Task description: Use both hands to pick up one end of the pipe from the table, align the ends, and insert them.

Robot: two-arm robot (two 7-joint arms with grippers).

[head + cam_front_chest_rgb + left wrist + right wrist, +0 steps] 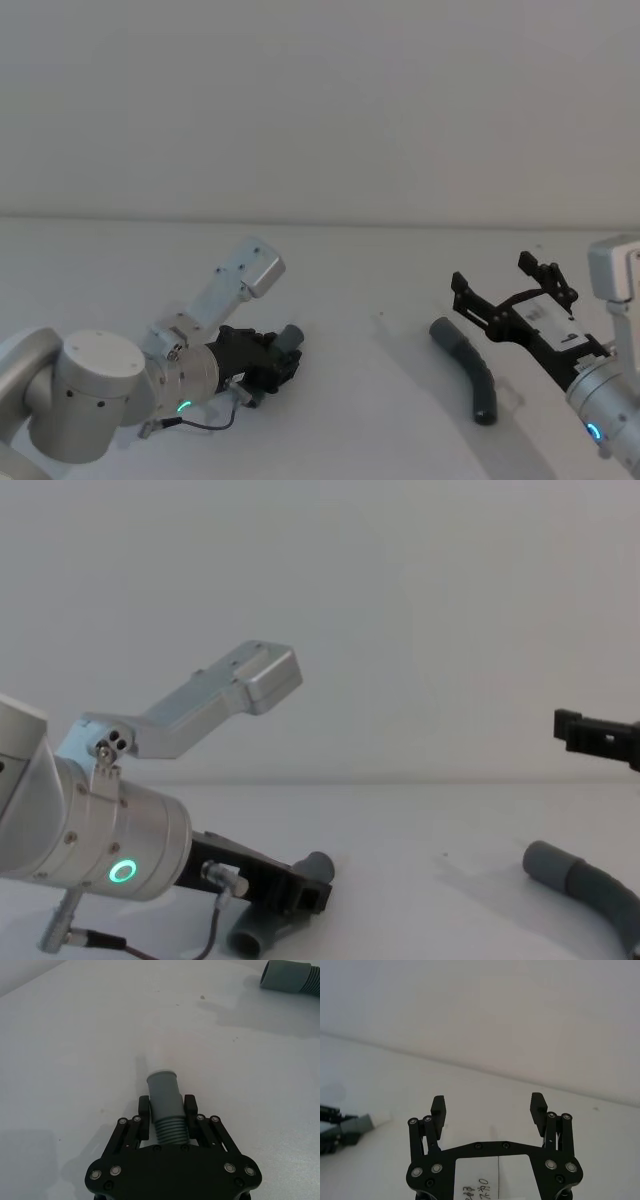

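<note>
Currently the left gripper (166,1109) is clamping 1 hose piece (170,1130) between its 2 fingers (144,1110), biting on the ribbed part right behind the held cuff (163,1091). That cuff is sticking out past the fingertips, pointing away from the silver wrist (122,871), which is showing a green ring light. In the chest view the piece's rear end (250,940) is poking out under the gripper, low by the table (350,290); can't tell if it is touching. The cuff end is tilting upward there.

Meanwhile the right gripper (488,1105) is standing wide open, holding nothing and hovering above the table. The 2nd hose piece (468,368) is lying flat on the table, just to that gripper's left and below its fingertips, with neither finger touching it. It is curving, with its 2nd cuff (548,865) facing toward the left gripper's side. The 2 cuffs are sitting well apart. Seen from the left gripper, the 2nd piece is lying far ahead and off to the right.
</note>
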